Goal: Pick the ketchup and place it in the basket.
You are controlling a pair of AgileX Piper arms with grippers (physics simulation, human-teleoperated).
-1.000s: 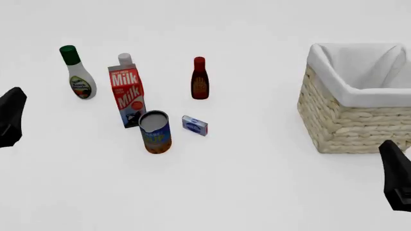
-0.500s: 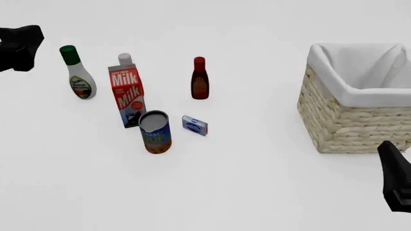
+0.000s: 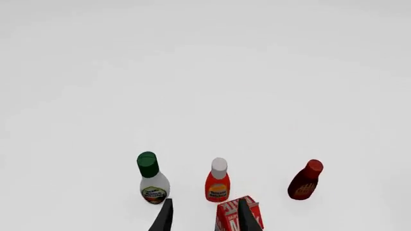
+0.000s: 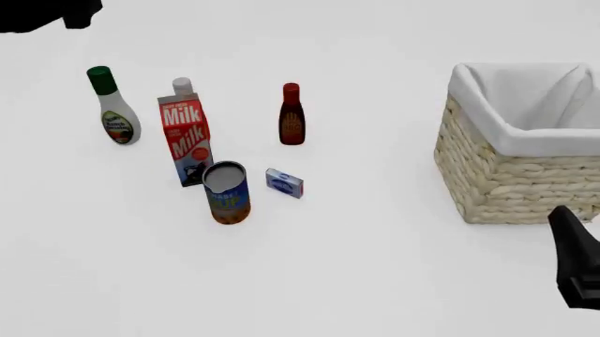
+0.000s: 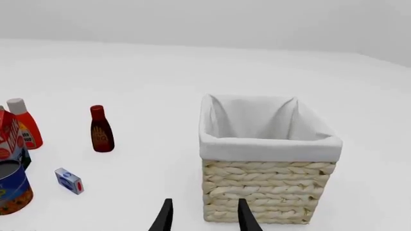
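The ketchup (image 3: 218,182) is a red squeeze bottle with a white cap, standing upright behind the milk carton. In the front view only the ketchup cap (image 4: 183,86) shows; the ketchup (image 5: 24,126) also shows at the edge of the right wrist view. The wicker basket (image 4: 506,182) with white lining stands at the right, its wall (image 5: 266,192) close before my right gripper (image 5: 204,202). My right gripper (image 4: 577,260) is open and holds nothing. My left gripper (image 3: 204,202) hangs open high above the bottles and shows as a dark shape (image 4: 47,12) at the far left.
A red milk carton (image 4: 185,140), a white bottle with a green cap (image 4: 114,109), a dark sauce bottle (image 4: 291,116), an open can (image 4: 226,191) and a small blue box (image 4: 284,182) stand grouped left of centre.
My left arm has climbed from the left edge to the top left corner of the front view. The right arm has barely shifted. No object has moved.
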